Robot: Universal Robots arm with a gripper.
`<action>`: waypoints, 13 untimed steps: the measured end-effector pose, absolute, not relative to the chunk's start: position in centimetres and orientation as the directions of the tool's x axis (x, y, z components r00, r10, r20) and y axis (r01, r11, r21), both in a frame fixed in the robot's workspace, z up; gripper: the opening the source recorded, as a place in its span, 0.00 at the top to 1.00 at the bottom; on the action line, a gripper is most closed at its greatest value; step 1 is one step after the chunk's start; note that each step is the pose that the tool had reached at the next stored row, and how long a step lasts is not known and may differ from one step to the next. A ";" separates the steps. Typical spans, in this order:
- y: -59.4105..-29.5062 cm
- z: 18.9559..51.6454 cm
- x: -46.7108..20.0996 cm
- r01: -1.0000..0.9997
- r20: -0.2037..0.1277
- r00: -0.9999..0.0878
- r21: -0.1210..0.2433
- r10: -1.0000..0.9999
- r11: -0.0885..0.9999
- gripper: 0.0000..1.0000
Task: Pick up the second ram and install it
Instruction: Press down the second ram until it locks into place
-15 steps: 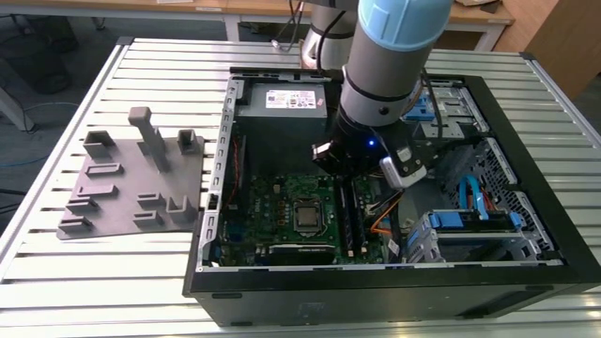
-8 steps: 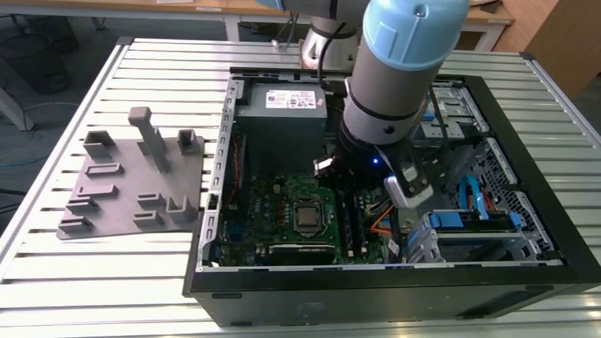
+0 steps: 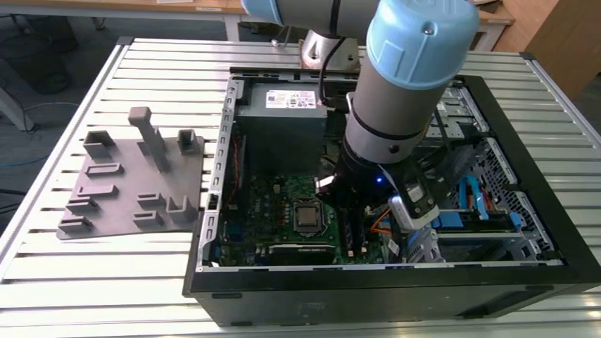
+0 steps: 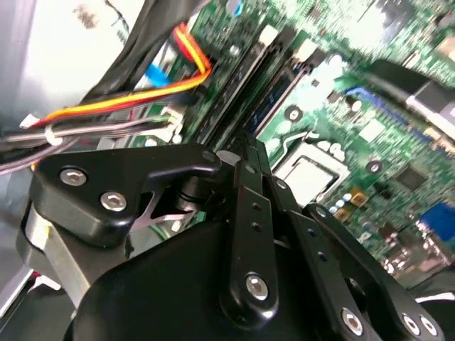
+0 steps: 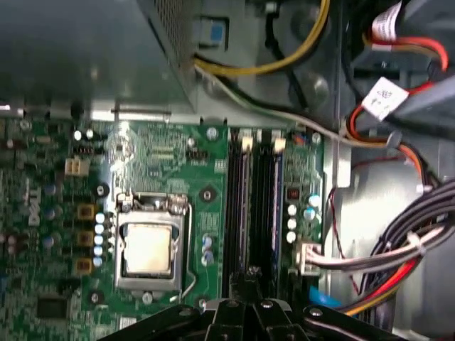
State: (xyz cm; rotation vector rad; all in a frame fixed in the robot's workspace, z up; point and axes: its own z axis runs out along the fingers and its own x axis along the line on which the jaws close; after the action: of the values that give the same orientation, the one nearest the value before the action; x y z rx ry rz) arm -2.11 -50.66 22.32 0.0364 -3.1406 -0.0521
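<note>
My gripper (image 5: 250, 277) is lowered into the open computer case (image 3: 376, 290), right over the memory slots beside the processor socket (image 5: 146, 249). Its fingers (image 4: 242, 153) are drawn together at the near end of a long dark board, the second ram (image 5: 274, 202), which stands on edge in the slot with a bluish strip along its side (image 4: 274, 99). Another dark board (image 5: 238, 202) stands in the parallel slot next to it. In the exterior view the arm's wrist (image 3: 390, 151) covers most of the slots (image 3: 355, 236).
The grey fixture (image 3: 131, 183) with upright posts lies on the slatted table at the exterior view's left. The power supply (image 3: 281, 116) fills the case's far left corner. Bundled red, yellow and grey cables (image 5: 398, 263) run close beside the slots, and drive bays (image 3: 488, 211) stand beyond them.
</note>
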 end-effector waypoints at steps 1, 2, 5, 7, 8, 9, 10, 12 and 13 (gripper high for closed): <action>-50.7 22.3 -2.1 -0.023 0.000 -1.000 0.033 -0.023 0.999 0.89; -50.7 22.2 -2.1 -0.023 0.000 -1.000 0.032 -0.023 0.999 0.89; -50.7 21.9 -2.1 -0.023 0.002 -1.000 0.029 -0.023 0.999 0.89; -50.7 21.7 -2.1 -0.023 0.002 -1.000 0.029 -0.023 0.999 0.89; -50.7 21.6 -2.1 -0.023 0.002 -1.000 0.028 -0.023 0.999 0.89; -50.7 21.5 -2.1 -0.023 0.002 -1.000 0.029 -0.023 0.999 0.89; -50.7 21.5 -2.1 -0.023 0.002 -1.000 0.029 -0.023 0.999 0.89; -50.7 21.7 -2.1 -0.023 0.002 -1.000 0.030 -0.023 0.999 0.89; -50.7 21.9 -2.1 -0.023 0.001 -1.000 0.032 -0.023 0.999 0.89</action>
State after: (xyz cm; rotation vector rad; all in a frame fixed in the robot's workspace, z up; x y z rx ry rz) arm -2.09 -50.66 21.88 0.0368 -3.1399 -0.0504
